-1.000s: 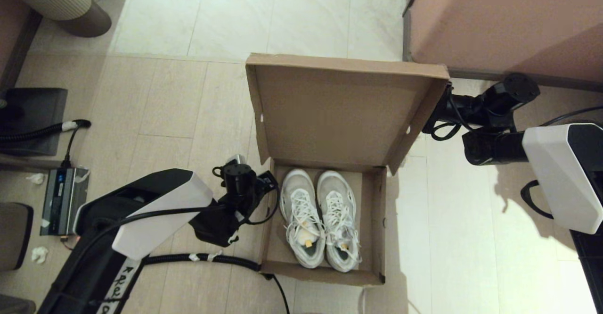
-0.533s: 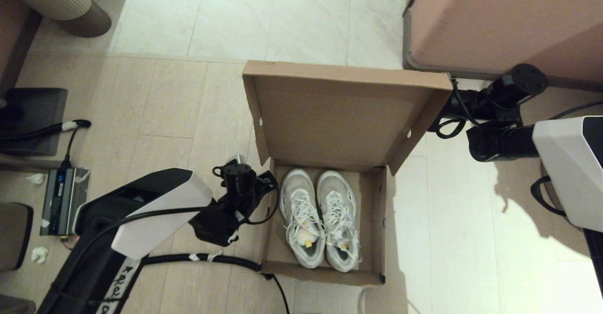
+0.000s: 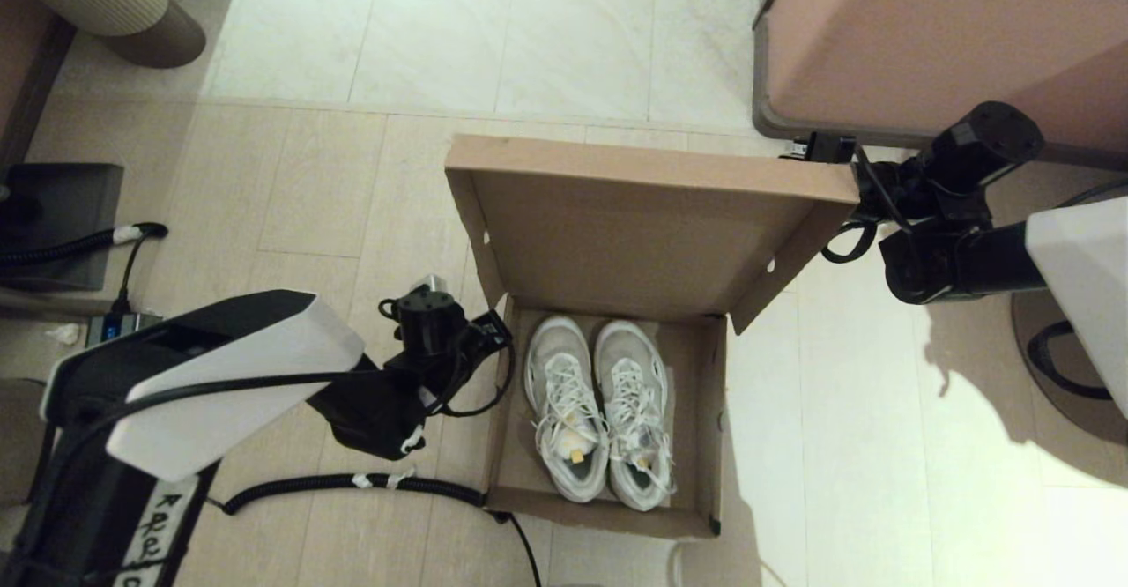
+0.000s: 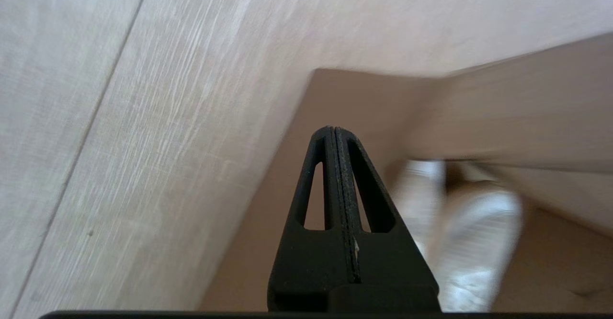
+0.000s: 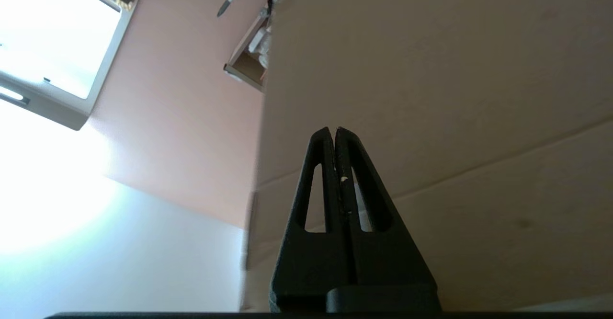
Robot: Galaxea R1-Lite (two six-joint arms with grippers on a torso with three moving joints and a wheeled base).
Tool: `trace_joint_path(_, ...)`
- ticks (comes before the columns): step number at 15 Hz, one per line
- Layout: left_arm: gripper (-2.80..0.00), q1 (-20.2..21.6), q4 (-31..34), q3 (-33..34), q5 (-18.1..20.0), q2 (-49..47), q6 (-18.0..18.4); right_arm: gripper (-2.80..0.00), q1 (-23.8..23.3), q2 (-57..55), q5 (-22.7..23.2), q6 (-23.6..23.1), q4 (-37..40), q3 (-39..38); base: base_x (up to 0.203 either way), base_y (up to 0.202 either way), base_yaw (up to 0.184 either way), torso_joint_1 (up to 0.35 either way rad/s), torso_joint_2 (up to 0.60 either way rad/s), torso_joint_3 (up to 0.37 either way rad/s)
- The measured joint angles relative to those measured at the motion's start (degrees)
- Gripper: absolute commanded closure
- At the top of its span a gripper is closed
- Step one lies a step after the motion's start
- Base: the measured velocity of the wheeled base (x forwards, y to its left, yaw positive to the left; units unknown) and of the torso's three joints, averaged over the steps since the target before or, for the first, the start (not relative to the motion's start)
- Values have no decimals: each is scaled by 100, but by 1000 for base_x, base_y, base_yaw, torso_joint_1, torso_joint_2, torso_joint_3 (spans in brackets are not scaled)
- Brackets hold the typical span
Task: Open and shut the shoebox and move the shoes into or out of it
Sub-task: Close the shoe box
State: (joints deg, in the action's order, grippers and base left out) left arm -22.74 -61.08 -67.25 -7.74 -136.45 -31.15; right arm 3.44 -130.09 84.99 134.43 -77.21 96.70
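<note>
The brown cardboard shoebox (image 3: 712,428) stands open on the floor, its hinged lid (image 3: 634,226) raised and leaning over the box. Both white lace-up shoes (image 3: 599,411) lie side by side inside, toes toward the hinge. My left gripper (image 3: 495,330) hangs shut just outside the box's left wall; in the left wrist view its tips (image 4: 334,130) point at the cardboard wall (image 4: 287,185), with the blurred shoes (image 4: 474,233) beyond. My right gripper (image 3: 853,192) is behind the lid's far right corner. In the right wrist view it is shut (image 5: 334,130) against the lid's outer face (image 5: 431,94).
A large pinkish-brown furniture block (image 3: 934,32) stands close behind the right arm. A black corrugated cable (image 3: 352,481) runs along the floor to the box's near left corner. A dark mat (image 3: 62,217) and a small power unit (image 3: 115,327) lie at far left.
The lid has tipped forward and down over the box, and my right gripper has followed behind its far right corner. My left arm has risen and drawn back slightly.
</note>
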Motion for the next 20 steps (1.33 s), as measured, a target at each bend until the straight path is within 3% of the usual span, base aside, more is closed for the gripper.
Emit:
trace_joint_path(8,0,-425,764,1177,11,3184,99,0,111,637,178,-9,-322,-1185,0,0,0,0,0,0)
trace_joint_path(13,0,-1335,1643,2873,41,5881,378,0,137,729,177,-41,-338,-1362,0,0,0,0,0,0)
trace_joint_path(15,0,-1518,1893,3500,130,6814,464,0,145,738,188,-39,-338,-1380,0,0,0,0,0,0)
trace_joint_path(17,0,-1624,1999,3761,321,7377,486,0,143,771,209,-38,-330,-1476,0,0,0,0,0,0)
trace_joint_path(20,0,-1637,1932,3786,578,7197,483,0,234,867,216,-39,-329,-1659,0,0,0,0,0,0)
